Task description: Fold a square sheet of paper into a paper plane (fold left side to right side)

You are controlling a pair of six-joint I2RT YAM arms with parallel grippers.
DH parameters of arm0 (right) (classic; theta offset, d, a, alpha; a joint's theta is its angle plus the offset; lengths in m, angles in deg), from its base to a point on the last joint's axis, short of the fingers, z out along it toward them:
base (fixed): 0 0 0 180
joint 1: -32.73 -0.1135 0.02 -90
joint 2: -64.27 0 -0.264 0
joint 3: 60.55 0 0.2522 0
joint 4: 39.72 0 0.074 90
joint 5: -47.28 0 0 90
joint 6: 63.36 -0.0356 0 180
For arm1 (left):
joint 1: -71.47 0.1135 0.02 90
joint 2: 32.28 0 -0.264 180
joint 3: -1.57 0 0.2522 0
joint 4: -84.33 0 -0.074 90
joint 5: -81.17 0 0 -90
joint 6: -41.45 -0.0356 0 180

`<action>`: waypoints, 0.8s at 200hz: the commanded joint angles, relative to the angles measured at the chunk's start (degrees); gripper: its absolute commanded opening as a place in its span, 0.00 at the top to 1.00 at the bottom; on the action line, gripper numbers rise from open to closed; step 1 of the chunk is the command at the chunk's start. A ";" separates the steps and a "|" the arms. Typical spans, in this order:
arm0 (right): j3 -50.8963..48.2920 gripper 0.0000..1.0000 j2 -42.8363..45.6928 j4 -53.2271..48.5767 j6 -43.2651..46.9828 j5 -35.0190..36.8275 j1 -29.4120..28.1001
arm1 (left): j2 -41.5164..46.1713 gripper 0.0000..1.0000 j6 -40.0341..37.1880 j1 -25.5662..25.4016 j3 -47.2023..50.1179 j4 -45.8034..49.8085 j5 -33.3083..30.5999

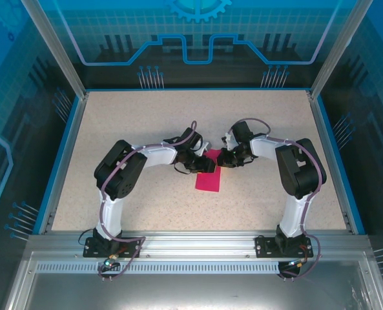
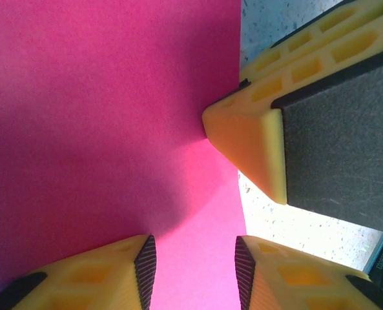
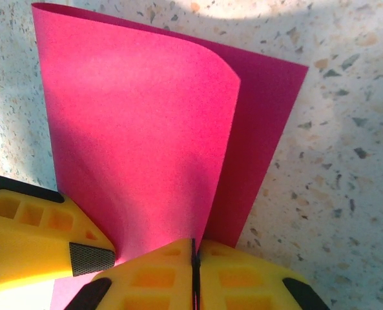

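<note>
1. Count: one square sheet of magenta-pink paper (image 1: 209, 179), two white-and-black arms (image 1: 123, 171), and two yellow-fingered pincers.
2. Location of the sheet: it lies on the speckled beige tabletop (image 1: 126, 129) near the middle, between the two arms. Its near end is bare and its middle is covered by both pincers, with pink showing between them at the far end.
3. Condition of the sheet: in the right wrist view the sheet (image 3: 133, 142) is doubled over. The upper layer is curled loosely rather than pressed flat. The lower layer shows as a darker strip along the right side.
4. Right gripper (image 3: 194, 244): its fingers are pressed together. The free edge of the upper layer runs into the seam between them, so it is pinching the sheet.
5. Left gripper (image 2: 194, 242): its jaws stand apart over the sheet (image 2: 101, 129), with pink showing in the gap and nothing clamped. From the right wrist, one of its fingers (image 3: 36, 232) sits at the sheet's lower left corner.
6. Obstruction: from the left wrist, the tip of the right gripper (image 2: 220, 123) overlaps the sheet's right edge. From above, the left gripper (image 1: 203, 165) and the right gripper (image 1: 225, 158) almost meet.
7. Surroundings: a blue rim (image 1: 61, 161) borders the tabletop. An aluminium rail (image 1: 191, 242) carries the arm bases. Translucent blue panels (image 1: 197, 32) enclose the cell.
</note>
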 commanded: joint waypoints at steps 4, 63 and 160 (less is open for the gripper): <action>1.33 0.88 -0.48 -1.76 1.20 0.20 -0.67 | -2.88 0.59 -0.51 -1.15 -0.03 2.50 -2.85; 1.68 0.68 5.57 -3.42 1.80 1.57 1.41 | -2.98 0.59 -0.28 -1.12 0.47 2.90 -3.54; -14.32 0.91 14.69 3.15 -4.37 -8.69 -1.51 | -2.48 0.60 0.28 -1.13 -0.02 3.18 -3.82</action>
